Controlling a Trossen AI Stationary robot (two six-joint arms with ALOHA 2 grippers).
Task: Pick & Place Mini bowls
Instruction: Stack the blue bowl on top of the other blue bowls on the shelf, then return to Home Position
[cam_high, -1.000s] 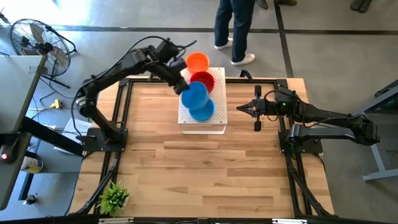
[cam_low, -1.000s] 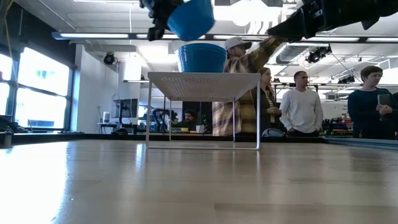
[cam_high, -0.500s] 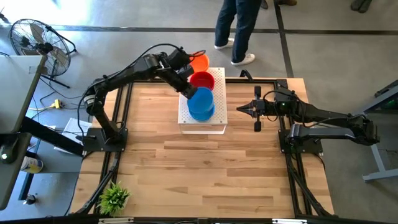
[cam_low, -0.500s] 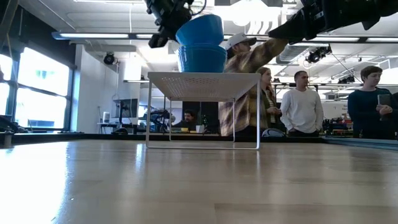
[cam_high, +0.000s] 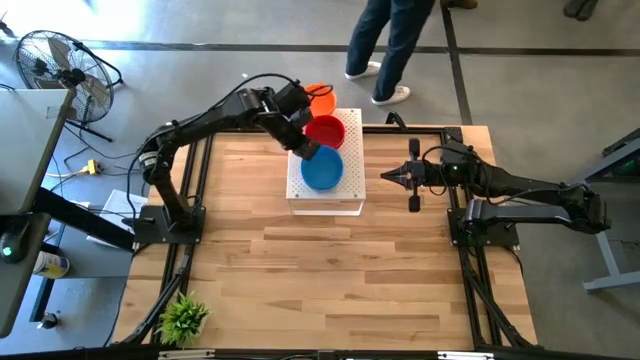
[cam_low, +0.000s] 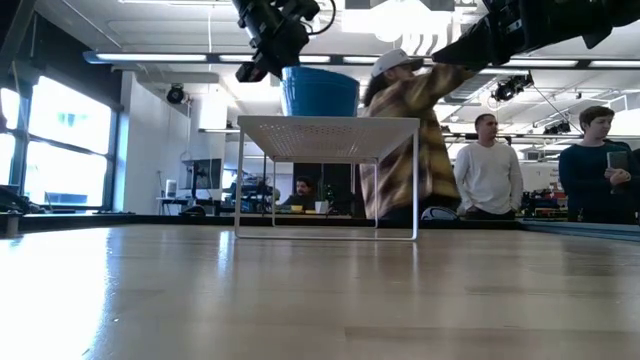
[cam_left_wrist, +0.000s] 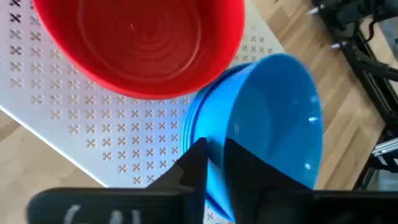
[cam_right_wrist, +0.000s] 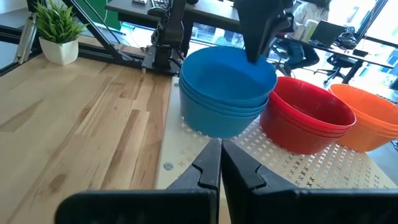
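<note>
A white perforated platform (cam_high: 345, 200) on the wooden table carries three stacks of mini bowls. The blue stack (cam_high: 322, 170) stands nearest, the red (cam_high: 326, 130) behind it, and the orange (cam_high: 320, 98) at the far edge. My left gripper (cam_left_wrist: 214, 158) slants down at the blue stack's far-left rim, one finger on either side of the top blue bowl's wall (cam_left_wrist: 273, 118), with a narrow gap between the fingers. My right gripper (cam_high: 385, 177) hovers shut and level to the right of the platform, touching nothing. My left gripper straddles the top blue bowl's rim (cam_left_wrist: 214, 142), one finger (cam_left_wrist: 249, 177) inside the bowl and one (cam_left_wrist: 194, 168) outside. It comes slanting down from the far left. I cannot tell whether the fingers touch the rim. The bowl sits level, nested in the blue stack.
A small potted plant (cam_high: 183, 317) stands at the table's near left corner. Dark frame rails (cam_high: 200, 200) run along both sides of the table. Bare wood lies in front of the platform. People (cam_low: 487, 165) stand in the room beyond the far edge.
My left gripper has come down and toward the near right with the blue bowl. The bowl was tilted above the blue stack; now it sits level, nested on top of that stack.
</note>
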